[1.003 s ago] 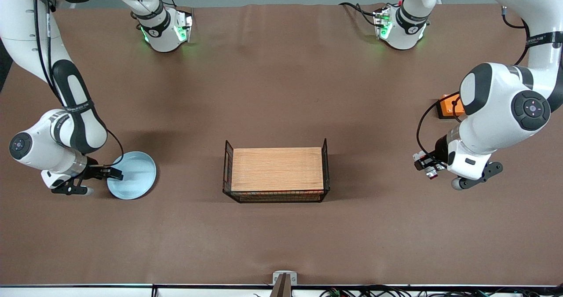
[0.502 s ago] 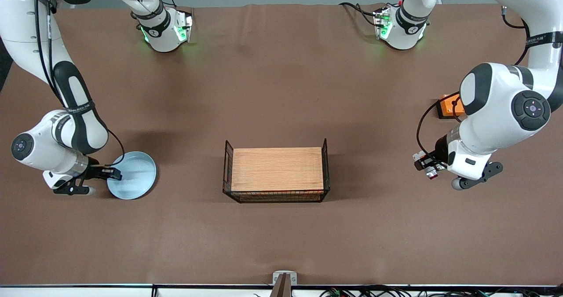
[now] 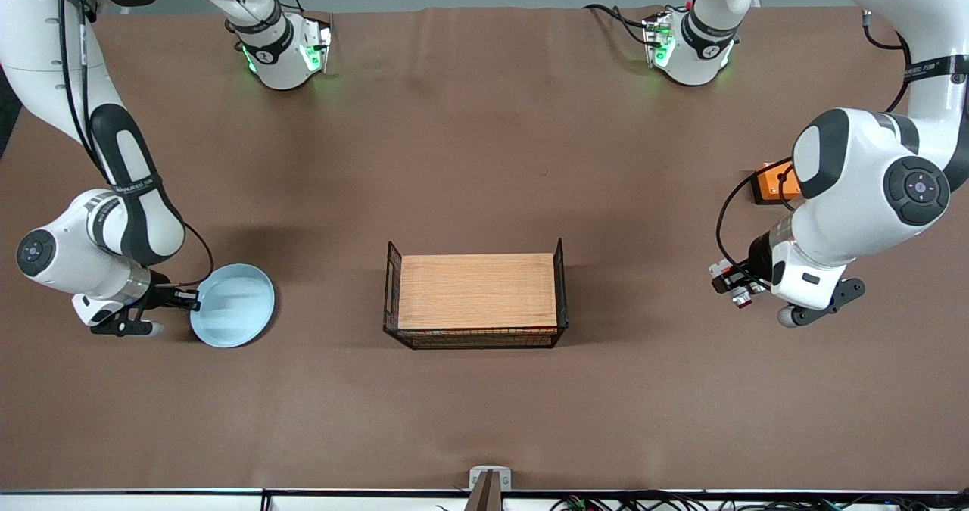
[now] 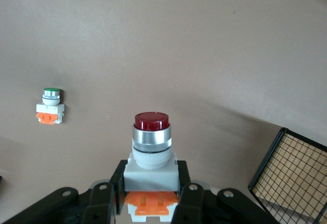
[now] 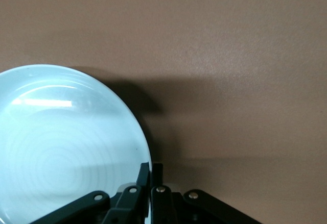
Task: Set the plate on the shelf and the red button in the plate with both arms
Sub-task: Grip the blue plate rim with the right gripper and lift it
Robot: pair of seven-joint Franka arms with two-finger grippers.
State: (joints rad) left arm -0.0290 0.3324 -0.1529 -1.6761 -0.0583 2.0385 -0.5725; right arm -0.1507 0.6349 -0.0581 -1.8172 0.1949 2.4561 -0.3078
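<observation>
Right claw (image 3: 189,299) pinches the plate's (image 3: 236,306) rim — plate tilted at the right arm's end of the desk (image 3: 484,155). Left claw (image 4: 152,203) pinches the red button (image 4: 151,150) by its white body, above the desk — beside a wire basket (image 3: 475,293).

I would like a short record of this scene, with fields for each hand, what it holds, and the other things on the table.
left hand: shut on the red button, up in the air toward the left arm's end of the table
right hand: shut on the rim of the plate
plate: tilted
rack: mid-table, wooden top, nothing on it
green button: on its side on the table
orange box: partly hidden by the left arm
</observation>
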